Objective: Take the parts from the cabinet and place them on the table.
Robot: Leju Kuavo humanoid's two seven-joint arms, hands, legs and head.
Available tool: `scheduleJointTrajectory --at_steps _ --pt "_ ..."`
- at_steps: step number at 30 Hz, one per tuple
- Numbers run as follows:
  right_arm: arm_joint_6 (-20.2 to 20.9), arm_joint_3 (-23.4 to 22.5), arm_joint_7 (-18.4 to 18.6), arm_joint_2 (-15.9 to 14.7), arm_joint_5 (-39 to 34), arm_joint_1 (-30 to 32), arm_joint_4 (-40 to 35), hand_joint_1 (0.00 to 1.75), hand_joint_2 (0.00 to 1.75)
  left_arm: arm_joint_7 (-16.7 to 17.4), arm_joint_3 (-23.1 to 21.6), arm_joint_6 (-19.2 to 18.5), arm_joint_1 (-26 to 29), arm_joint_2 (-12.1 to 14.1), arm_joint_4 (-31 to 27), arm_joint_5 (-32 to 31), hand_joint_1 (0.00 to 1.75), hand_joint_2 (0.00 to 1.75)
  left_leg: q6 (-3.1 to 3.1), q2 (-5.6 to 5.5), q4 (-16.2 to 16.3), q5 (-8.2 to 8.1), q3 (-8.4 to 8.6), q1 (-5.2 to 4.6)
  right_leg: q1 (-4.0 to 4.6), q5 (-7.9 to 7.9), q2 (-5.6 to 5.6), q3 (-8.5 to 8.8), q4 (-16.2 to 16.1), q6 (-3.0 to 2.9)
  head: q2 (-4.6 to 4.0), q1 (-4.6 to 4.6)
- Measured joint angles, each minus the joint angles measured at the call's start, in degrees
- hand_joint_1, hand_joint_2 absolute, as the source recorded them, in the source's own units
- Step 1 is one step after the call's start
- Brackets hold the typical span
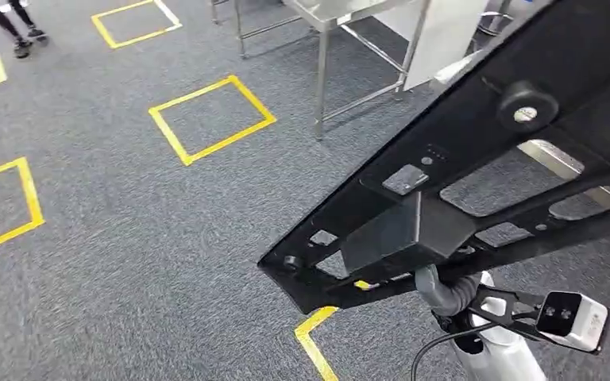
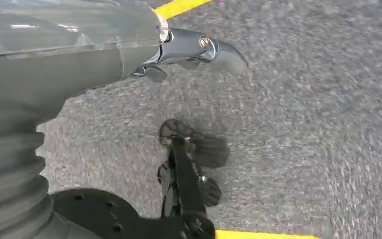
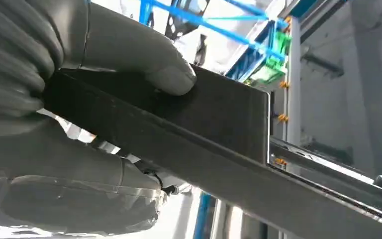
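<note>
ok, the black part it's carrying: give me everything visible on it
The black part is a long, flat, matte frame, plastic or painted metal by its look, with several open cutouts, small holes, a round knob near its far end and a boxy block on the underside. It is tilted, running from lower centre to upper right in the head view, above grey carpet. The right hand grips the block, thumb pressed on one face, other fingers beneath. Nothing else touches it.
</note>
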Motion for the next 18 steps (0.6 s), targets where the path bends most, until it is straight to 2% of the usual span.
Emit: scheduleJointTrajectory --at_steps 1,2,4,5,6,7,8,9,10,11,12,13,14,15,16,17,18 --pt "-0.18 0.11 0.00 0.00 -0.11 -0.12 0.11 1.75 1.75 0.02 0.02 0.02 0.02 0.00 0.00 -0.02 0.00 1.75 0.23 -3.03 -3.14 0.54 1.11 0.25 -0.13 -0.16 0.45 -0.24 0.26 0.19 0.00 0.00" --pt "-0.63 0.40 0.00 -0.02 -0.13 -0.44 0.37 1.75 1.75 0.04 0.04 0.00 0.02 -0.04 0.00 -0.02 0.00 1.75 0.41 -4.21 -4.33 0.11 1.37 0.50 0.12 -0.24 1.28 -0.83 0.94 0.57 0.02 0.00" --pt "-1.36 0.85 0.00 0.00 0.00 -0.36 0.50 1.75 1.75 0.07 0.07 0.00 0.13 -0.07 0.00 -0.04 0.00 1.75 1.10 -3.10 -3.87 0.08 1.36 -0.09 -0.46 0.13 2.47 -1.22 0.55 1.47 0.00 0.00" --pt "-1.68 0.90 0.00 0.02 0.04 -0.34 0.57 1.75 1.75 0.00 0.07 -0.02 0.03 -0.07 0.00 -0.04 0.00 1.75 1.41 -2.58 -3.96 0.23 1.40 -0.12 -0.48 0.35 3.02 -1.25 0.30 1.85 0.00 0.00" --pt "-1.84 0.98 0.00 0.04 0.15 -0.34 0.57 1.75 1.75 -0.06 0.07 -0.07 -0.16 -0.24 0.00 -0.18 0.00 1.75 2.03 -1.83 -4.72 0.68 1.71 0.40 -0.35 0.21 3.09 -1.31 0.47 2.14 0.02 0.00" --pt "-1.97 1.01 0.00 0.04 0.20 -0.23 0.57 1.75 1.75 -0.11 0.07 -0.07 -0.31 -0.28 0.00 -0.22 0.00 1.75 2.26 -1.26 -5.02 0.81 2.00 0.34 -0.21 -0.51 0.36 -1.67 1.52 2.30 0.00 0.02" --pt "-1.97 1.07 0.00 0.04 0.26 -0.31 0.59 1.75 1.75 -0.17 0.07 -0.07 -0.28 -0.28 0.00 -0.26 0.00 1.75 2.58 -0.70 -5.08 0.73 2.06 0.31 -0.18 -2.29 -1.56 -3.02 4.36 2.47 0.02 0.00" --pt "-1.97 1.16 0.00 0.09 0.26 -0.27 0.59 1.75 1.75 -0.19 0.07 -0.07 -0.18 -0.28 0.00 -0.28 0.00 1.75 2.70 0.06 -5.05 0.66 2.07 0.21 -0.35 -4.71 -2.61 -5.43 9.17 2.74 0.00 0.02" --pt "-1.92 1.27 0.00 0.09 0.26 -0.04 0.64 1.75 1.75 -0.20 0.07 -0.07 -0.11 -0.28 0.00 -0.28 0.00 1.75 2.80 0.75 -5.05 0.59 2.08 0.08 -0.55 -6.42 -3.00 -7.66 13.56 2.93 0.00 0.02" --pt "-1.90 1.36 0.00 0.09 0.26 0.35 0.64 1.75 1.75 -0.24 0.07 -0.11 -0.05 -0.31 0.00 -0.28 0.00 1.75 2.86 1.46 -5.02 0.50 2.05 0.05 -0.67 -7.45 -3.18 -9.51 17.07 3.08 0.00 0.00" --pt "-1.88 1.49 0.00 0.09 0.30 0.89 0.64 1.75 1.75 -0.24 0.07 -0.22 0.03 -0.35 0.00 -0.28 0.00 1.75 2.80 2.16 -5.01 0.42 2.11 0.04 -0.71 -6.97 -3.32 -9.97 17.87 3.13 0.00 0.02" --pt "-1.84 1.62 0.00 0.09 0.35 1.27 0.59 1.75 1.75 -0.24 0.07 -0.24 0.03 -0.42 0.00 -0.31 0.00 1.75 2.74 2.79 -5.01 0.30 2.22 0.03 -0.74 -5.40 -3.42 -8.98 15.90 3.09 0.02 0.02" --pt "-1.70 1.73 0.00 0.09 0.44 1.43 0.55 1.75 1.75 -0.22 0.07 -0.24 0.03 -0.46 0.00 -0.37 0.00 1.75 2.65 3.42 -5.00 0.16 2.41 0.02 -0.72 -3.01 -3.77 -6.67 11.52 2.93 0.00 0.00" --pt "-1.55 1.84 0.00 0.09 0.44 1.42 0.44 1.75 1.75 -0.20 0.07 -0.24 0.02 -0.61 0.00 -0.57 0.00 1.75 2.51 3.98 -5.01 0.00 2.67 -0.04 -0.56 -0.68 -4.79 -3.78 6.24 2.62 0.00 0.00" --pt "-1.57 1.90 0.00 0.09 0.42 1.39 0.22 1.75 1.75 -0.22 0.07 -0.24 0.01 -0.74 0.00 -0.79 0.00 1.75 2.30 4.45 -5.01 -0.18 2.94 -0.12 -0.26 0.78 -6.96 -1.07 1.55 2.13 0.00 0.02" --pt "-1.77 2.01 0.00 0.09 0.37 1.23 0.07 1.75 1.75 -0.26 0.07 -0.33 0.02 -0.81 0.00 -0.90 0.00 1.75 1.87 4.90 -4.85 -0.50 2.98 -0.62 0.57 -0.09 -8.48 -0.48 0.12 1.84 0.00 0.02" --pt "-2.21 2.17 0.00 0.09 0.20 1.22 -0.13 1.75 1.75 -0.41 0.04 -0.55 0.04 -0.83 0.00 -0.98 0.00 1.75 1.62 5.50 -4.92 -0.58 3.07 -0.57 0.55 0.15 -7.48 -0.74 0.13 1.56 0.00 0.00"
